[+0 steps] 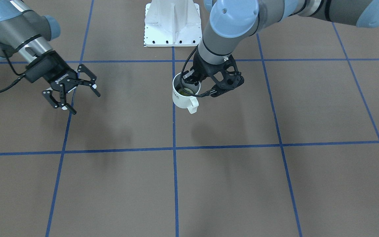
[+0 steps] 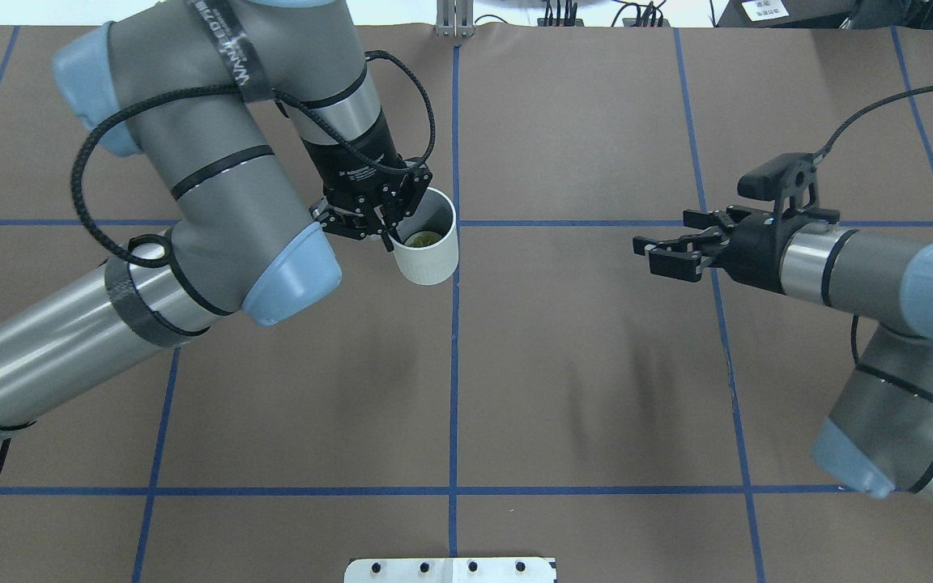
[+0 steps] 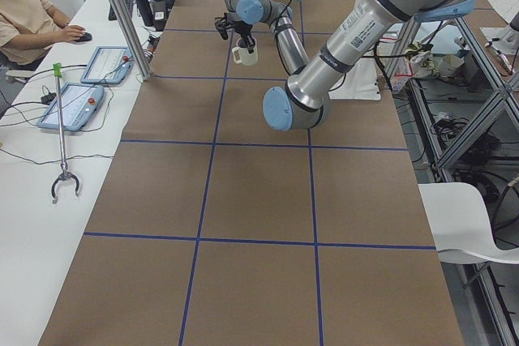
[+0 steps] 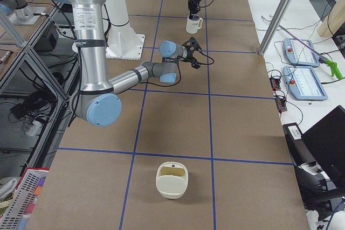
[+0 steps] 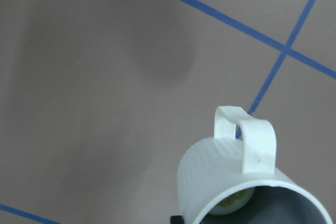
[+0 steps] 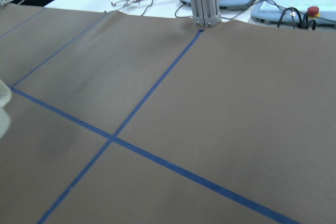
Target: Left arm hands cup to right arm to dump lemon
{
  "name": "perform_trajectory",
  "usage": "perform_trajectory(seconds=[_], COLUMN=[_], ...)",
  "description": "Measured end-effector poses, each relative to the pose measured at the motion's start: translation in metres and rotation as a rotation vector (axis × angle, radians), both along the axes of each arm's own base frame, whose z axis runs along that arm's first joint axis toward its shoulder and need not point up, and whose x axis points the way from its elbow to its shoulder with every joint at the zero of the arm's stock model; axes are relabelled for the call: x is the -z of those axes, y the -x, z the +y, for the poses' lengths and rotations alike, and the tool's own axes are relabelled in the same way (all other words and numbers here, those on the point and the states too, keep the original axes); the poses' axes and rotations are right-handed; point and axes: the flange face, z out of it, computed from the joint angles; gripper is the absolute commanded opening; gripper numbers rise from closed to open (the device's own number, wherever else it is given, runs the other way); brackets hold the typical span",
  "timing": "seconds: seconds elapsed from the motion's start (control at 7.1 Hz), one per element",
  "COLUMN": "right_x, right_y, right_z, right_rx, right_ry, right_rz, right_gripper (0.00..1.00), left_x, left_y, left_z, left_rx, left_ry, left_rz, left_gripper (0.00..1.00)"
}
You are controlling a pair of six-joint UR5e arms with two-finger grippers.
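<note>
My left gripper (image 1: 189, 82) is shut on the rim of the off-white cup (image 1: 184, 97), one finger inside and one outside. It holds the cup upright above the table near the centre blue line (image 2: 426, 243). The cup's handle points away from the robot. The yellow-green lemon (image 1: 187, 92) lies inside the cup and also shows in the overhead view (image 2: 422, 239) and the left wrist view (image 5: 233, 203). My right gripper (image 1: 74, 90) is open and empty, hovering well off to the side with its fingers towards the cup (image 2: 651, 255).
The white robot base plate (image 1: 172, 23) stands at the table's robot side. An off-white basket-like container (image 4: 171, 180) sits on the table at the robot's right end. Control pendants (image 3: 73, 103) and a seated operator (image 3: 24, 10) are at the far side table.
</note>
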Motion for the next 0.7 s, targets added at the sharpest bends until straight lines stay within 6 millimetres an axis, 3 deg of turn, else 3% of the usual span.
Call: perform_trajectory(seconds=[0.28,0.7], right_x=[0.041,0.081], right_y=[0.068,0.127], right_z=[0.050,0.106], right_rx=[-0.107,-0.225], right_ry=[-0.066,-0.136], right_rz=[-0.042,-0.002], right_gripper=[0.99,1.00], left_x=[0.023,0.036], left_y=[-0.024,-0.044], left_z=[-0.021,-0.039], left_rx=[0.041,0.061], left_ry=[0.059,0.111], left_rz=[-0.036,-0.072], left_gripper=[0.00,0.00])
